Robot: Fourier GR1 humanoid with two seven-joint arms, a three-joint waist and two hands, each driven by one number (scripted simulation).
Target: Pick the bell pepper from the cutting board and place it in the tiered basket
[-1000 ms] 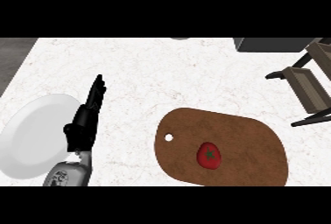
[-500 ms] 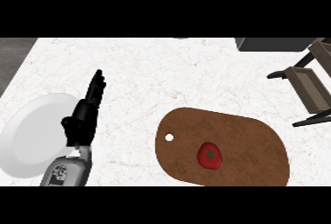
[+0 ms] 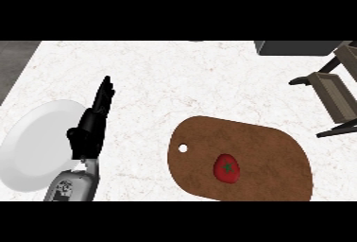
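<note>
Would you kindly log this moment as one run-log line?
left hand: open, by plate | right hand: not in view | bell pepper: on cutting board, untouched | tiered basket: right edge

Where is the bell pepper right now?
Head view, lower right: the bell pepper lies on the cutting board, apart from the left hand.

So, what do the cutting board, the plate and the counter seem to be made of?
The cutting board is probably wood: matte reddish brown, faint grain. The plate looks ceramic: plain white, smooth. The counter looks like marble: white with thin brownish veins.
</note>
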